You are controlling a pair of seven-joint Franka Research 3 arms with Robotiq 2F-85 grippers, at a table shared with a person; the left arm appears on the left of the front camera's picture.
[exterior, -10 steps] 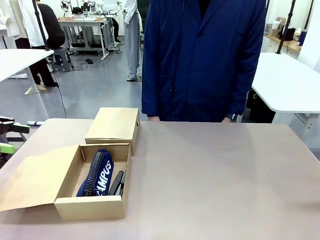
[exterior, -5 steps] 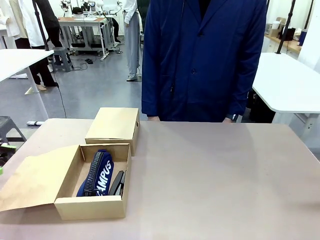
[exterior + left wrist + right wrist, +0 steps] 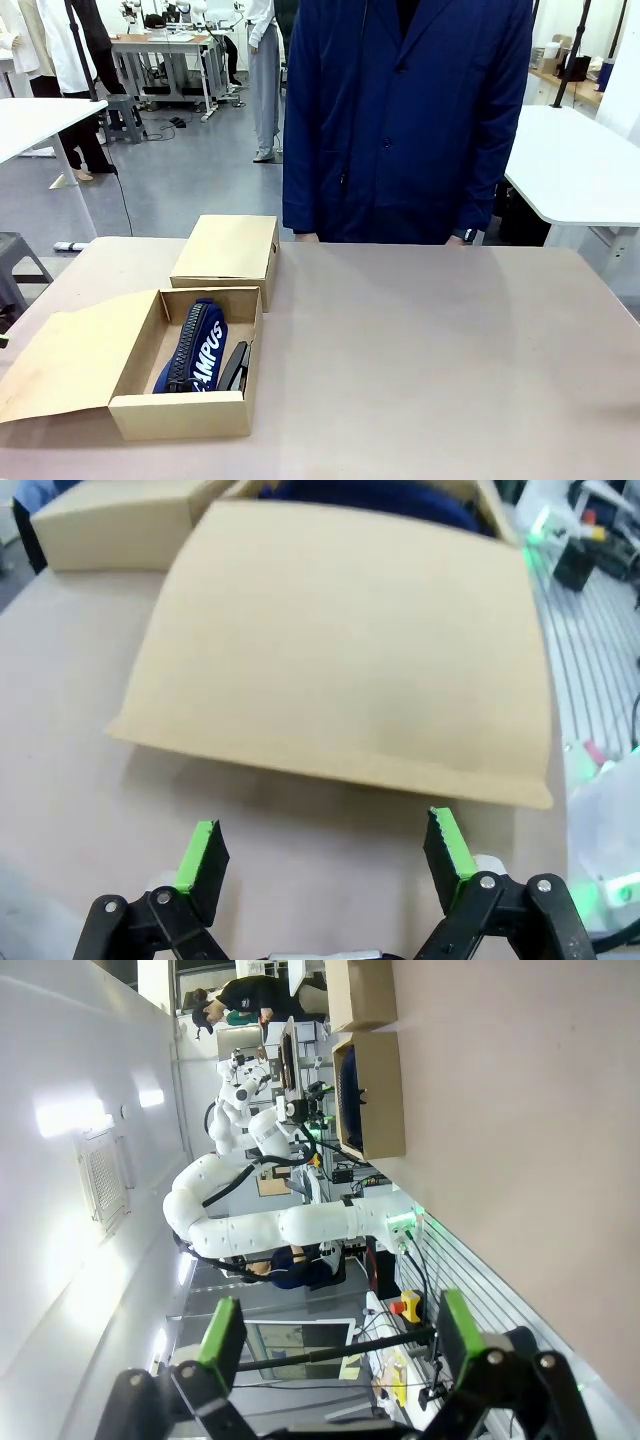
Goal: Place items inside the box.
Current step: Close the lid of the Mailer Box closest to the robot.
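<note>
An open box (image 3: 140, 385) is seen at the front left of the surface (image 3: 430, 360), its lid flap folded out flat to the left. Inside it a navy pouch (image 3: 192, 345) with white lettering is laid lengthwise, and a black stapler (image 3: 235, 368) is set just beside it against the right wall. A second, closed box (image 3: 227, 250) is placed just behind the open one. A person in a dark blue coat (image 3: 405, 115) is stood at the far edge. In the left wrist view the left pincer (image 3: 325, 850) is held with its green pads wide apart, low over the surface near the edge of the flap, nothing between them. In the right wrist view the right pincer (image 3: 333, 1332) is likewise spread apart and empty, well away from the boxes.
</note>
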